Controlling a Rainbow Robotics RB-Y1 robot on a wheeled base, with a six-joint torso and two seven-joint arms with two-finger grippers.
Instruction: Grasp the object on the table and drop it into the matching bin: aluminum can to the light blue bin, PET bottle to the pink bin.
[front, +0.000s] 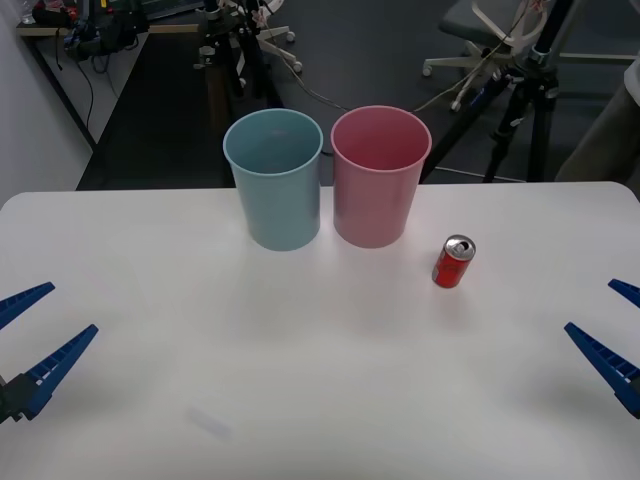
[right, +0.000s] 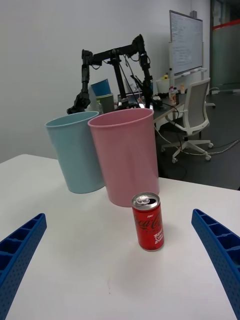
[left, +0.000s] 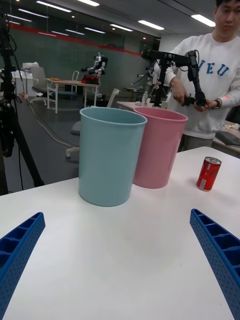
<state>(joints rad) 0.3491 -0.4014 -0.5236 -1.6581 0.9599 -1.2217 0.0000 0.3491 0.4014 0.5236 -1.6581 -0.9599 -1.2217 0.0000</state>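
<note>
A small red aluminum can (front: 453, 262) with a silver top stands upright on the white table (front: 300, 400), right of the pink bin (front: 380, 177). The light blue bin (front: 273, 180) stands just left of the pink one. In the right wrist view the can (right: 148, 222) stands between and ahead of my right gripper's open fingers (right: 222, 250), with the pink bin (right: 125, 155) and light blue bin (right: 75, 150) behind it. My right gripper (front: 612, 335) is open at the table's right edge. My left gripper (front: 35, 330) is open at the left edge, facing the blue bin (left: 110, 155), pink bin (left: 160, 147) and can (left: 208, 173).
Behind the table's far edge are tripod legs (front: 520, 120), office chairs (front: 480, 40) and cables on a dark floor. A wide stretch of bare tabletop lies between the two grippers and in front of the bins.
</note>
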